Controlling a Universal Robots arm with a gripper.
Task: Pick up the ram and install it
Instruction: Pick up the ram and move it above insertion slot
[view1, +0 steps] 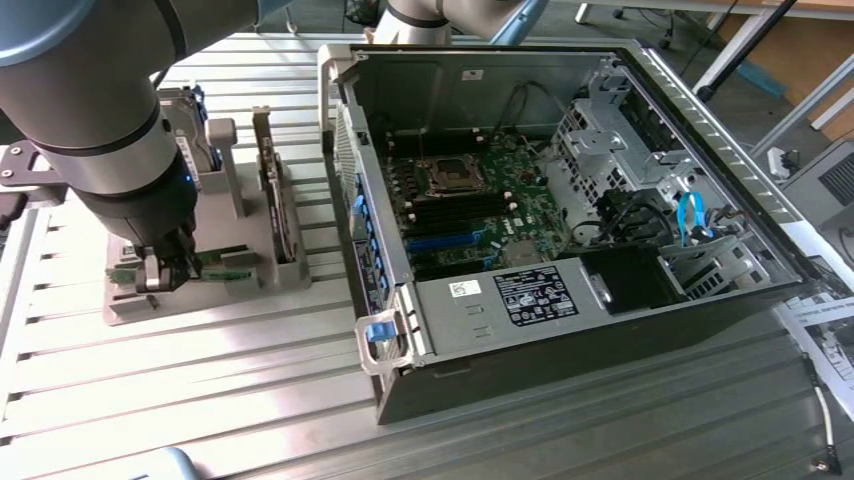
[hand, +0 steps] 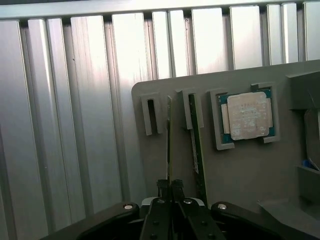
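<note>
Ram (hand: 169, 140) is held edge-on, out of its slot in the grey holder (hand: 240, 170), and the hand (hand: 171, 186) is right down on it, fingers pinched almost together on the board's thin edge. A second green stick (hand: 198, 135) stands just beside it in the next slot, and the silver processor chip (hand: 248, 115) lies beyond that. The holder sits on the ribbed counter (view1: 200, 390), to the exterior view's left of the open computer case (view1: 561, 200).

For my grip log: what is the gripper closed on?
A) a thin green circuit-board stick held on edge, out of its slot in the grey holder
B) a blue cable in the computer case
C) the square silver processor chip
A: the gripper pinches the thin green ram stick; the square silver processor chip lies free.
</note>
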